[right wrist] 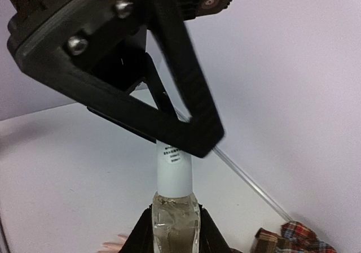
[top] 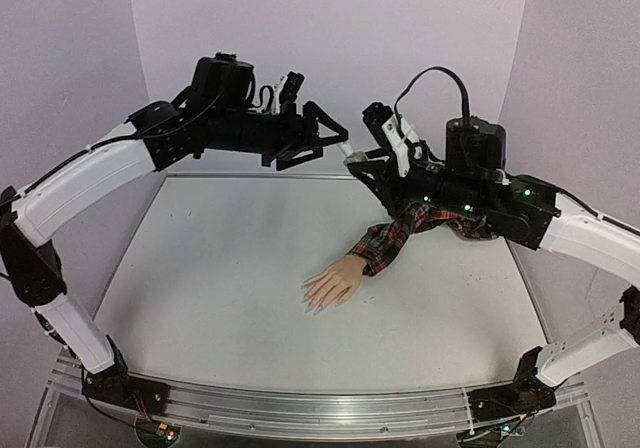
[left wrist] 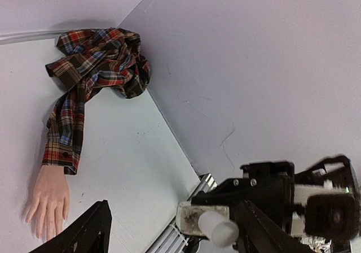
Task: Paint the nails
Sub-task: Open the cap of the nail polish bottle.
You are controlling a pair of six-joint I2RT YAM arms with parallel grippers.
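The right fingers (right wrist: 141,237) clamp a small clear bottle (right wrist: 175,213). The left fingers (left wrist: 93,230) stand apart around its white cap (right wrist: 174,171); they should close squarely before twisting.

Two arms, white shells over black joints.

The left arm (top: 90,173) and right arm (top: 590,238) have smooth white link covers between blocky black joints, and both stand on black bases (top: 105,380). Each wrist is black, with a boxy black housing (top: 222,73) on top. A thin cable (top: 100,146) runs along the left arm's white link. A thick cable (top: 440,71) arches over the right wrist. Small green lights (top: 465,206) dot the right arm's black forearm. The left gripper (top: 335,140) has black fingers (right wrist: 186,112) shaped as open triangular frames, with two silver screws (right wrist: 76,44) at the root. The right gripper (top: 362,160) has a white bracket (top: 400,138) behind its black fingers.
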